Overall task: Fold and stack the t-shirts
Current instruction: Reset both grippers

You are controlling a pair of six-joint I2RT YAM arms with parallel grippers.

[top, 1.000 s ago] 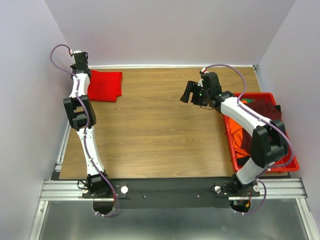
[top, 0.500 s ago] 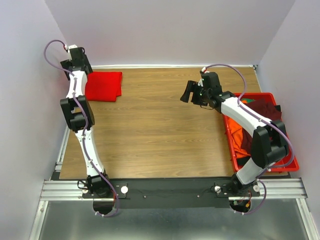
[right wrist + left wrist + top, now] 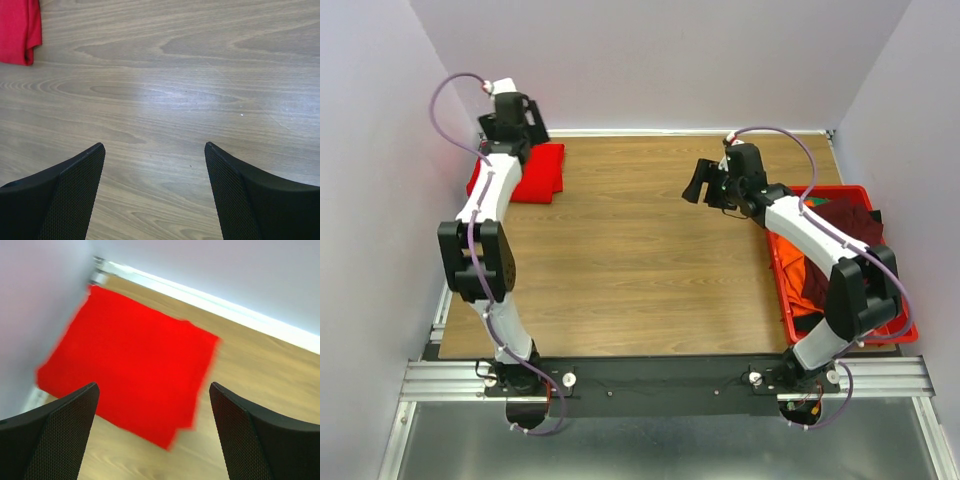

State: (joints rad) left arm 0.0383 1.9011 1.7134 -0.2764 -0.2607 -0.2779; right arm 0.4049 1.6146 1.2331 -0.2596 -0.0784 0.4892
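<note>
The left gripper [image 3: 527, 124] hangs with its jaws spread wide and nothing between them. It is up at about 11 o'clock on the worktop [image 3: 640, 260]. In its own wrist view the black fingers [image 3: 65, 425] frame the bright red t-shirt [image 3: 535, 172], which lies folded into a neat rectangle, flat on the wood in the far-left corner, close against the left wall [image 3: 370, 200].

The right gripper [image 3: 696, 184] is also wide and empty. It sits above bare wood a little past the centre at about 1 o'clock, pointing toward 9.

The worktop is brown wood-grain laminate, with plain pale grey walls on three sides and a white strip along the foot of the back wall [image 3: 670, 60]. At 3 to 4 o'clock a red plastic bin [image 3: 906, 326] sits at the right edge. It holds a crumpled orange t-shirt [image 3: 794, 270] and a dark maroon t-shirt [image 3: 840, 215], both unfolded. An aluminium rail [image 3: 670, 378] runs along the near edge.
</note>
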